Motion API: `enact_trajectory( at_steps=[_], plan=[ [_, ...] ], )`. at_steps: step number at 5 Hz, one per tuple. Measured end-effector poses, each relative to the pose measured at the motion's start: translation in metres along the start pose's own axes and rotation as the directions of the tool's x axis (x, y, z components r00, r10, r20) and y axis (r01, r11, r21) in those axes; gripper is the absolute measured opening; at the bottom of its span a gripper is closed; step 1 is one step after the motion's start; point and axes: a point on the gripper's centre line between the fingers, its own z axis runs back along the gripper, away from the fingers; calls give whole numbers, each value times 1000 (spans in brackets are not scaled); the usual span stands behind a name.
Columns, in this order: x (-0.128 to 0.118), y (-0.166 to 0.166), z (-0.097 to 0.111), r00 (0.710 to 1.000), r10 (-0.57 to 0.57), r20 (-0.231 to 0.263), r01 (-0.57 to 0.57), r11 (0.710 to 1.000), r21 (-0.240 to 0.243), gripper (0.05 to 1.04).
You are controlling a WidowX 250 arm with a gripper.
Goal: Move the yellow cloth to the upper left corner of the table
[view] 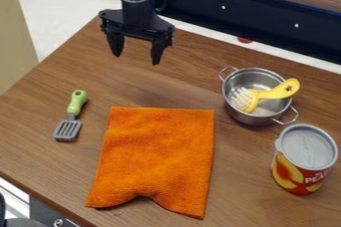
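Note:
The black gripper [136, 57] hangs over the back of the table at the upper left of the camera view, its two fingers spread apart with nothing between them. The cloth [156, 159] looks orange rather than yellow. It lies flat on the wooden table [33, 121], in the middle toward the front, with a small raised fold at its near edge. A stretch of table separates the gripper from the cloth's far edge, and the two do not touch.
A green-handled slotted spatula [72, 116] lies left of the cloth. To the right stand a metal pot [252, 116] holding a yellow brush [273, 92] and a can [299, 164]. The table's back edge runs behind the gripper.

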Motion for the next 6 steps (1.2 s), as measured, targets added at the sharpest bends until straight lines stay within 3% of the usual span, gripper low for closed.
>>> enact_trajectory(
  at_steps=[1, 2, 3, 4, 5, 6],
  plan=[
    [-8, -2, -9, 999, -3, -37, 2, 1000, -4, 999],
    [-35, -17, -2, 994, -38, -100, 33, 998, -53, 999],
    [-59, -30, 25, 995, -65, -73, 56, 991, -118, 999],
    [-89, -48, 22, 994, -36, -99, 23, 991, -132, 953],
    [-115, -67, 12, 990, -117, -78, 105, 985, -137, 711],
    [-124, -76, -4, 990, -100, -100, 86, 986, -142, 387]
  ],
)
